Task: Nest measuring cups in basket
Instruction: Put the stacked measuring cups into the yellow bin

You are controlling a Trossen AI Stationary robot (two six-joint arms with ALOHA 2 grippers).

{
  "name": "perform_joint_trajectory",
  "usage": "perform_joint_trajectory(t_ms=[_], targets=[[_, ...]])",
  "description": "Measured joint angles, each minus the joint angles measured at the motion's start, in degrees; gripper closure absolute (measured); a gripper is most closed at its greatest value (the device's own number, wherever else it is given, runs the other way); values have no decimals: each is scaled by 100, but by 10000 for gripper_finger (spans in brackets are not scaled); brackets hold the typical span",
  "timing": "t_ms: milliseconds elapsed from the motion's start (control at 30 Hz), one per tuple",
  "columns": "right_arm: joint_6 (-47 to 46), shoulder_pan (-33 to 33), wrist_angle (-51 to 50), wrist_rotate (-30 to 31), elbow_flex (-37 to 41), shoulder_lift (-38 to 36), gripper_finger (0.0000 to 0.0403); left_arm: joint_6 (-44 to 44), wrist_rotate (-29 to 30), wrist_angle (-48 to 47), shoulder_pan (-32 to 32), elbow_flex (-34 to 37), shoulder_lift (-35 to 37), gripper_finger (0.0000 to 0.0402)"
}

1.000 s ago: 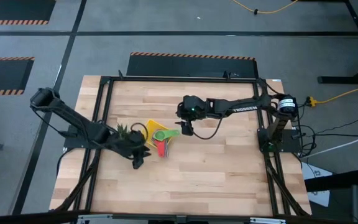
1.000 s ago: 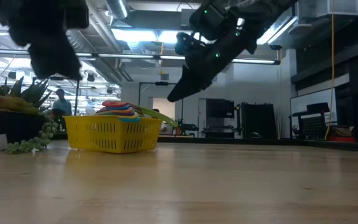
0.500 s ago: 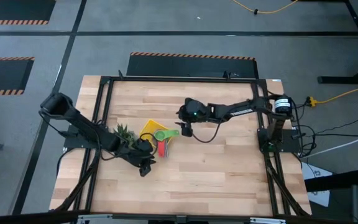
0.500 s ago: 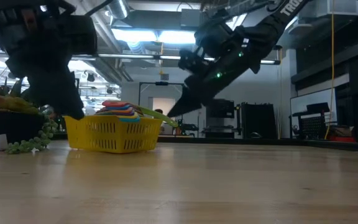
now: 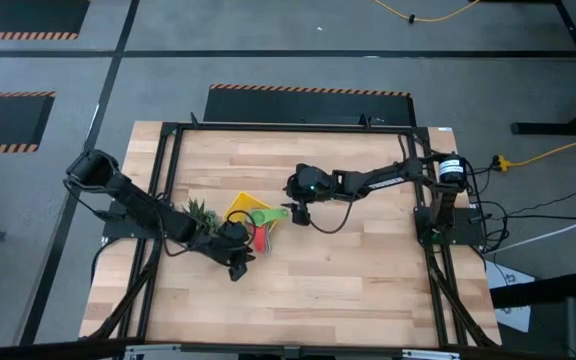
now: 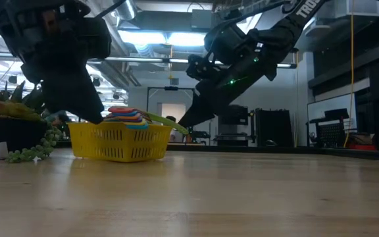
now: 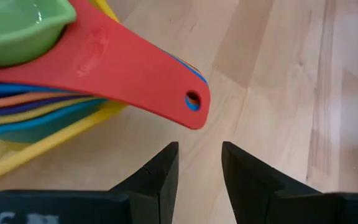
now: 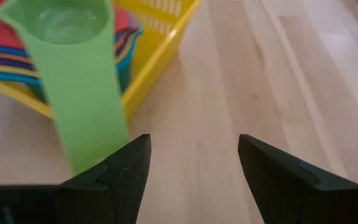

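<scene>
While both hands hover empty and parted, the wooden table (image 5: 368, 270) fronts a lit workshop.

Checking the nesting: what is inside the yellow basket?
The basket holds a stack of measuring cups: green cup on top, red cup beneath, then blue and orange rims. The cups lowest down are hidden by those above.

White lettering "TROSSEN" runs along the right arm (image 5: 383, 180); nothing else is legible.
</scene>
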State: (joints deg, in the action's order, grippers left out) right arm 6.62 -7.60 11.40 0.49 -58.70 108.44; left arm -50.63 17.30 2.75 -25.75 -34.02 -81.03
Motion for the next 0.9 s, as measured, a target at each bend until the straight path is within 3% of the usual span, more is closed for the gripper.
perform_joint_trajectory(t_ms=[367, 900], targets=[[-184, 253, -12, -18, 0, 0, 155, 4, 66, -1, 89, 0, 0, 287], [-659, 1132, 146, -61, 0, 0, 155, 12, 187, 40, 89, 0, 0, 287]])
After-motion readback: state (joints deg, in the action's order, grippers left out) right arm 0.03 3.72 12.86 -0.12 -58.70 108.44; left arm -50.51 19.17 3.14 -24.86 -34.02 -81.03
